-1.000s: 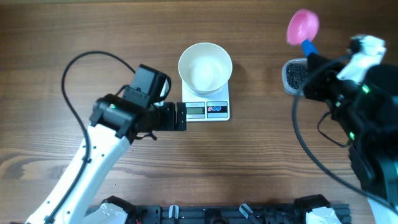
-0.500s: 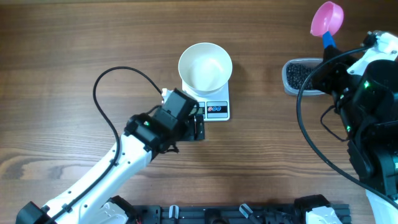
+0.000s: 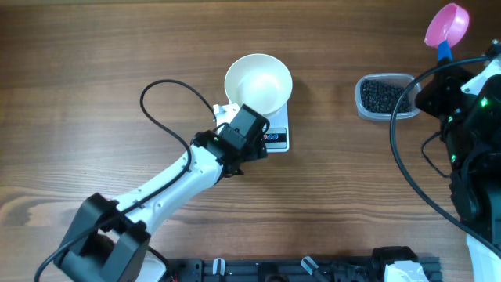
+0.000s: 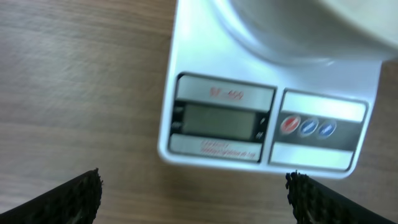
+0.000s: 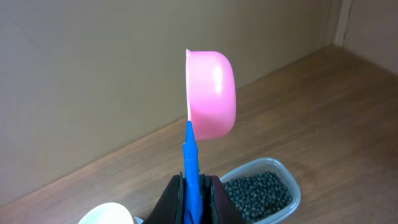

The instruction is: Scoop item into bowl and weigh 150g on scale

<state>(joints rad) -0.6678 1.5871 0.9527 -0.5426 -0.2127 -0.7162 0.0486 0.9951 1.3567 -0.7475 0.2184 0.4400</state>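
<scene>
The right gripper point(image 5: 194, 186) clenches the blue handle of a pink scoop point(image 5: 211, 93), held up on edge, apart from the beans point(image 5: 258, 190) in their clear tub point(image 3: 361, 108). The left gripper point(image 4: 196, 198), jaws spread wide and empty, hovers over the scale point(image 4: 267, 124) at its display and buttons. The bowl point(image 3: 258, 84) on the scale looks empty. Likely the scale is being readied, and next the scoop must dip into the beans.

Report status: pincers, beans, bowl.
Left pincer open above scale front. Right pincer shut on pink scoop, raised. Black beans in clear tub; white bowl empty on scale. No obstruction seen.
</scene>
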